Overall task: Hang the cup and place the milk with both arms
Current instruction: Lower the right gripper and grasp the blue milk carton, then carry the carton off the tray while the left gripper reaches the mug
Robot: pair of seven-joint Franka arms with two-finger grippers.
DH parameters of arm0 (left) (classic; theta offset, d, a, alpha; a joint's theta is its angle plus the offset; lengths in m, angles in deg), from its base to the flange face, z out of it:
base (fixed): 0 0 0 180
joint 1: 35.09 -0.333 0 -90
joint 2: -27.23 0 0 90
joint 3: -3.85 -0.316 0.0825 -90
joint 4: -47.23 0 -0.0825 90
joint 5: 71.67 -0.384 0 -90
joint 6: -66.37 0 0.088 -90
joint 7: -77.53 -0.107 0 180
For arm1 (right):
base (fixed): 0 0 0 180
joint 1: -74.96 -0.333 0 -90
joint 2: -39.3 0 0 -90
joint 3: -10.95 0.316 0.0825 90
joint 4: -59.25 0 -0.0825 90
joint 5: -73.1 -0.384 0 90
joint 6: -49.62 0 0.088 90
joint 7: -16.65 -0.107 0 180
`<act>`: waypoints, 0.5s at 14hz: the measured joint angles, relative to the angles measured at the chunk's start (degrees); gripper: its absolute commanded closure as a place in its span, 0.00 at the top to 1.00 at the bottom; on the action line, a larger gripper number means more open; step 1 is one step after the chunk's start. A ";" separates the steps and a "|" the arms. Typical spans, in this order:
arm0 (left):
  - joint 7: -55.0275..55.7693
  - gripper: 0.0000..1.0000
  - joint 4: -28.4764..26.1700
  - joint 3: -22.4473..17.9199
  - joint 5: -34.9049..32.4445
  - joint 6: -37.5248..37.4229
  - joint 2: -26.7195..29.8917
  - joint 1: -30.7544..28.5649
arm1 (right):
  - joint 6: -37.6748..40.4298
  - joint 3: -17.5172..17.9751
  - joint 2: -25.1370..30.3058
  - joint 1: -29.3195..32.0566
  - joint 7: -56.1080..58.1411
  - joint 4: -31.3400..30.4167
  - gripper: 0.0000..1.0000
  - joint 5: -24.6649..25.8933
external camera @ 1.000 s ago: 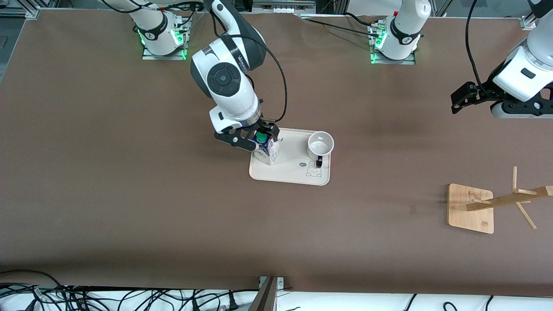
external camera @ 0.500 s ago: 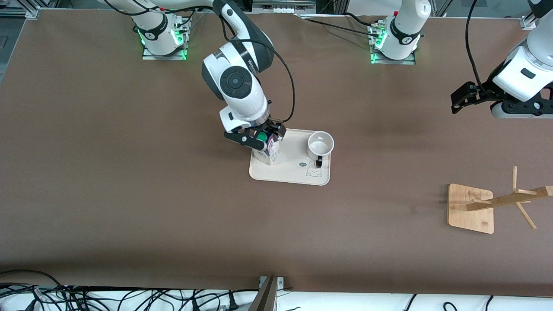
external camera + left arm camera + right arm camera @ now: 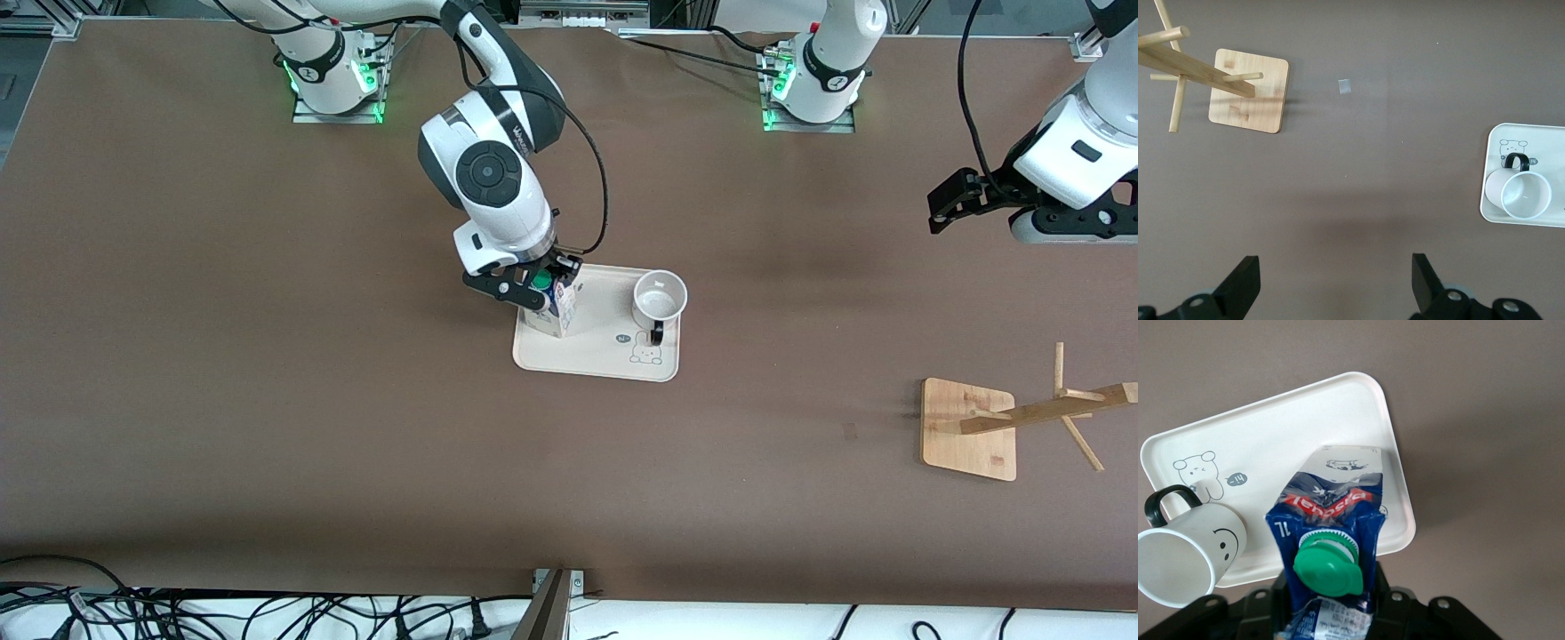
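Note:
The milk (image 3: 553,313) stands on the white tray (image 3: 596,369) at the tray's end toward the right arm. My right gripper (image 3: 538,284) is shut on the milk's blue top, a finger on each side of the green cap; in the right wrist view the milk (image 3: 1331,513) fills the gap of my right gripper (image 3: 1331,600). The cup (image 3: 659,300) stands upright on the tray's other end, handle toward the front camera; it also shows in the right wrist view (image 3: 1195,550). My left gripper (image 3: 935,213) waits open and empty in the air over bare table at the left arm's end.
A wooden mug rack (image 3: 969,429) with pegs stands on a square base near the left arm's end, nearer the front camera than the tray. The left wrist view shows the rack (image 3: 1248,90), the cup (image 3: 1518,193) and the tray (image 3: 1495,143).
My right gripper has moved a little toward the cup's side, down onto the milk's top, and its fingers have closed on it. The carton now stands straighter. The left arm has not moved.

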 measured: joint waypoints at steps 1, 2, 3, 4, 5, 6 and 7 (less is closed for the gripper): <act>0.00 1.00 0.00 0.00 0.00 -0.01 0.00 0.00 | -0.02 -0.04 0.02 0.00 0.51 0.03 0.41 0.00; 0.00 1.00 0.00 0.00 0.00 -0.01 0.00 0.00 | -0.01 -0.16 0.06 0.01 0.96 0.10 0.41 0.00; 0.00 1.00 0.00 0.00 0.00 -0.02 0.00 0.00 | 0.26 -0.42 0.15 0.06 1.66 0.29 0.41 0.00; 0.00 1.00 0.00 0.00 0.00 -0.11 0.00 0.00 | 1.24 -0.73 0.31 0.35 2.78 0.69 0.41 0.00; 0.00 1.00 0.00 0.00 0.00 -0.35 -0.01 0.00 | 2.56 -0.99 0.55 0.99 4.20 1.21 0.41 0.00; 0.00 1.00 0.01 0.01 0.00 -0.69 -0.06 0.01 | 4.26 -1.25 0.85 2.06 6.36 1.95 0.41 0.00; 0.00 1.00 0.02 0.12 0.03 -1.40 -0.15 0.01 | 6.51 -1.45 1.18 3.67 9.46 2.92 0.41 0.00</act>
